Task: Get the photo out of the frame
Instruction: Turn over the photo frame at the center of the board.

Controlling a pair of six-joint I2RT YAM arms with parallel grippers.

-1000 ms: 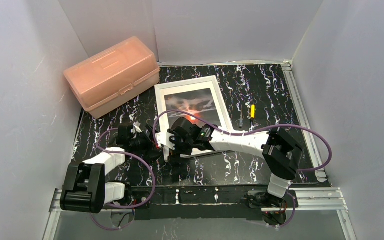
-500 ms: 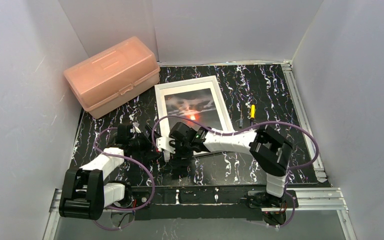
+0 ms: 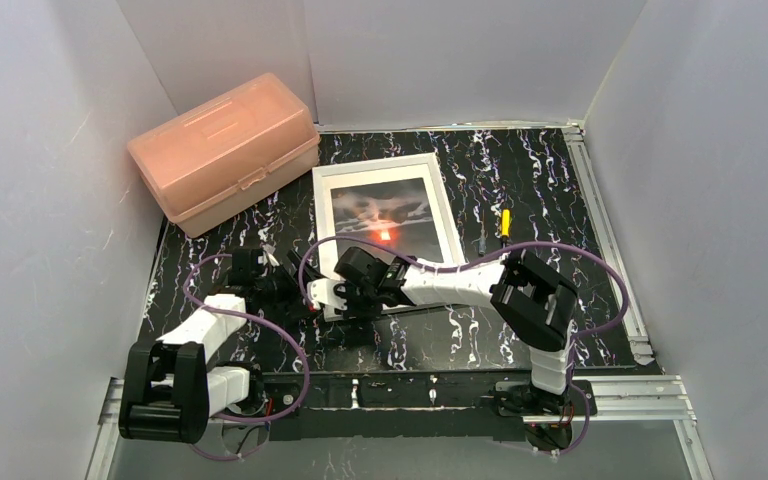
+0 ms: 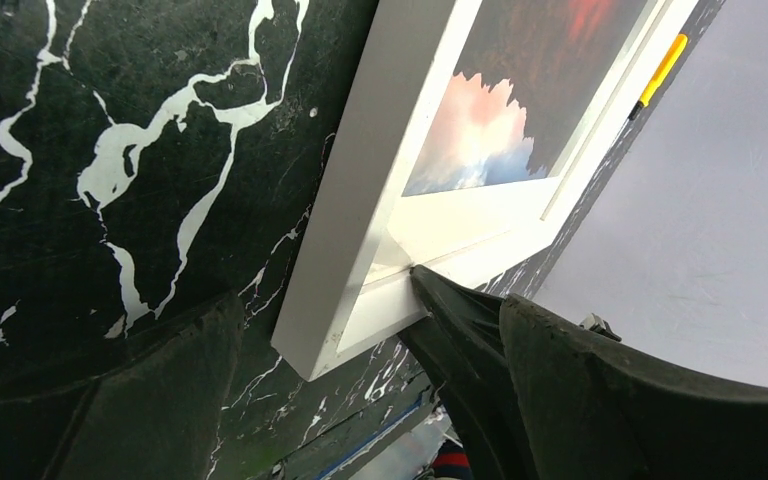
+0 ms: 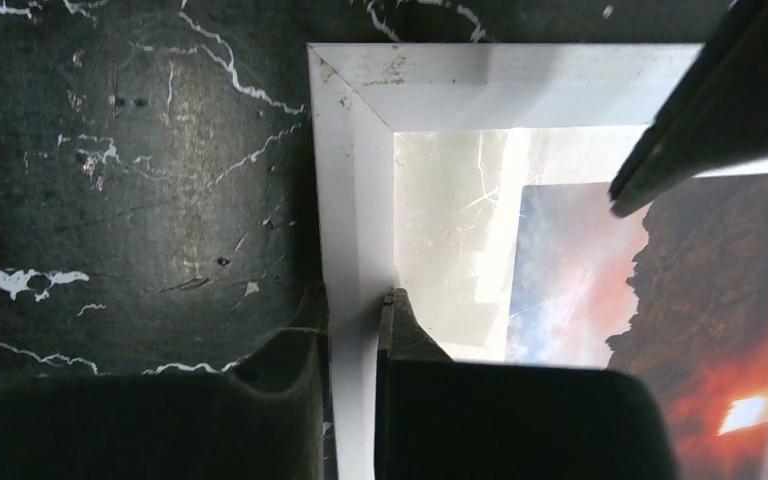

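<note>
The frame (image 3: 375, 167) lay flat in the middle of the dark table (image 3: 530, 190), with the photo (image 3: 385, 212) inside it, face up. Bare table showed along its 3 o'clock and 6 o'clock edges. At its 7 o'clock corner the right gripper (image 5: 353, 310) pinched the thin white rim. The left gripper (image 4: 322, 290) was spread wide around that same corner, one tip hovering over the frame's front. A pink box (image 3: 225, 150) sat near the frame at 10 o'clock with its lid shut, so its inside was hidden. A yellow screwdriver (image 3: 504, 222) lay at 3 o'clock. Only the wrist views showed the pinch, and only the top view showed the box.
</note>
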